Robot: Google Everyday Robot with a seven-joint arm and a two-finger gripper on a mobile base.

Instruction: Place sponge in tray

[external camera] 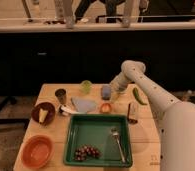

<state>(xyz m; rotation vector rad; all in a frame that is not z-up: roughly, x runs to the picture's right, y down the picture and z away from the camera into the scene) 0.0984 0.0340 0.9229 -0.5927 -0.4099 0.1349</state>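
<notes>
A white robot arm (151,92) reaches in over the right edge of a pale wooden table (58,129). Its smooth, rounded casing rises from the near right to a bent elbow above the far edge. From there the forearm drops steeply down and to the left.

At its tip, the claw (114,93) hangs low over the far side of the table, a little right of the middle. It is just beside the right side of the sponge (106,91), a small blue-grey block with rounded corners. Whether the claw is open, closed or already touching the sponge cannot be told.

The tray (93,130) is a large dark-green plastic rectangle with a raised rim, lying along the near edge of the table, well apart from the sponge. Inside it are a bunch of dark grapes (87,152) at the near side and a metal fork (117,144) along the right side.

A flat pale-blue cloth (84,105) lies between the sponge and the tray, to the left. A translucent green cup (86,86) stands near the far edge, with a dull metal cup (61,95) left of it. A round orange bowl (37,150) sits at the near left corner. A dark brown bowl (43,114) sits by the left edge.
</notes>
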